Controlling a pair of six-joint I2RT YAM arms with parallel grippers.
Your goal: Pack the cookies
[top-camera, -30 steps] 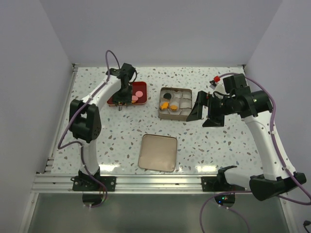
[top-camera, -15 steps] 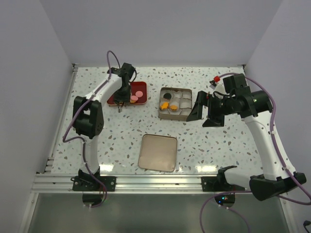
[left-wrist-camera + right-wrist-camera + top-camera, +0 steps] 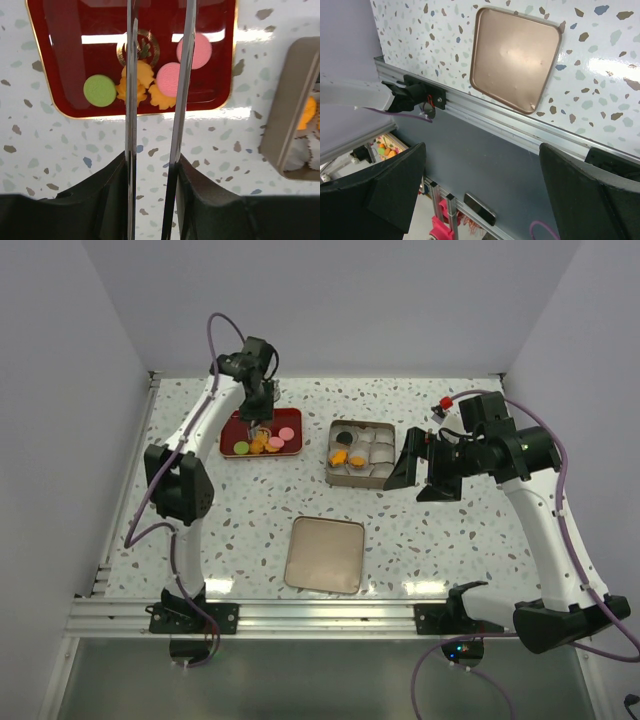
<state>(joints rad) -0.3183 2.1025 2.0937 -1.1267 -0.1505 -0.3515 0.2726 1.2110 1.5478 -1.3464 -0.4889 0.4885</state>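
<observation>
The only mark I can find is a gold crest (image 3: pixel 145 47) on the glossy red tray (image 3: pixel 60 50), too blurred to read. On that gold-rimmed tray lie loose cookies (image 3: pixel 169 79): a round green one (image 3: pixel 99 90), two round pink, three scalloped yellow. My left gripper (image 3: pixel 262 426) hangs over them, its thin metal fingers (image 3: pixel 131 100) narrow and their tips hidden, so I cannot tell if it holds one, while the right gripper (image 3: pixel 420 472) gapes wide. Orange (image 3: pixel 340 456) and black (image 3: pixel 344 436) cookies sit in fluted paper cups (image 3: pixel 378 452) inside the square tan tin (image 3: pixel 361 424).
</observation>
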